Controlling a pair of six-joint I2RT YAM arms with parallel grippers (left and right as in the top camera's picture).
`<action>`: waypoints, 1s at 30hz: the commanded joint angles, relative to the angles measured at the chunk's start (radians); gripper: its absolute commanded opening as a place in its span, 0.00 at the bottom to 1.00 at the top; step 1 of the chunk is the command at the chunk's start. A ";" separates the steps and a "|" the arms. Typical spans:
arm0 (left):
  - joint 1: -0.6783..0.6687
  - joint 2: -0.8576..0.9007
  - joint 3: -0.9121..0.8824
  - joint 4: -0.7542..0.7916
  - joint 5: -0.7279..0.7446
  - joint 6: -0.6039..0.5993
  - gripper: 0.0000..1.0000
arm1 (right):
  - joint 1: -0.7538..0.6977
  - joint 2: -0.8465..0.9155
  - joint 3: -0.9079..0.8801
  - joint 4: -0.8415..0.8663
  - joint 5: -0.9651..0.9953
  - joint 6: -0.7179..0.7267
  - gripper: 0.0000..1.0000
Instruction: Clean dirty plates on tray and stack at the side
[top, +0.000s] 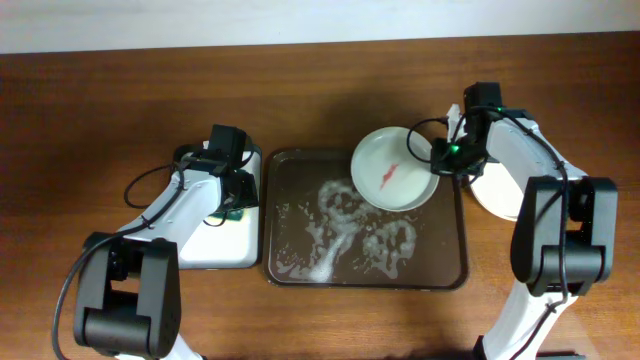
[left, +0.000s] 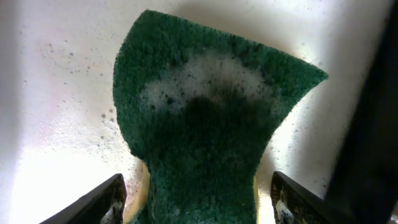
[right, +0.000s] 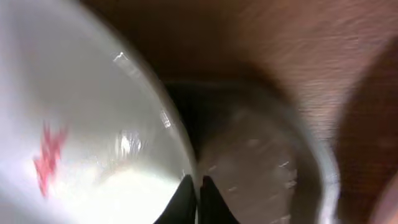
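Leftmost, we see the left gripper (left: 198, 185), its jaws open around a foamy green sponge (left: 205, 124) on the small white tray (top: 205, 250). Next, the dark tray (top: 266, 230) sits on the table (top: 100, 100), foam (top: 345, 215) smeared across its base. Over its far right corner, the right gripper (right: 198, 190) holds a dirty plate (top: 395, 172) with a red smear near the middle, jaws nearly closed. Beyond, another white plate (top: 495, 195) rests on the table.

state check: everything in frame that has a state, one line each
plate: dirty, red smear, rim pinched by right gripper
tray: wet, suds across base
sponge: foamy, on small white tray
left gripper: open around sponge
right gripper: shut on plate
side plate: on table right of tray, partly hidden, cleanliness unclear
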 joint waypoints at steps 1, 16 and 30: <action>0.004 0.013 -0.008 0.002 0.007 0.005 0.73 | 0.045 0.003 -0.009 -0.061 -0.081 0.005 0.04; 0.004 0.013 -0.014 0.005 0.006 0.005 0.74 | 0.214 0.002 -0.009 -0.216 -0.090 0.111 0.04; 0.005 0.081 -0.014 0.217 -0.104 0.005 0.73 | 0.219 0.002 -0.009 -0.220 -0.090 0.111 0.04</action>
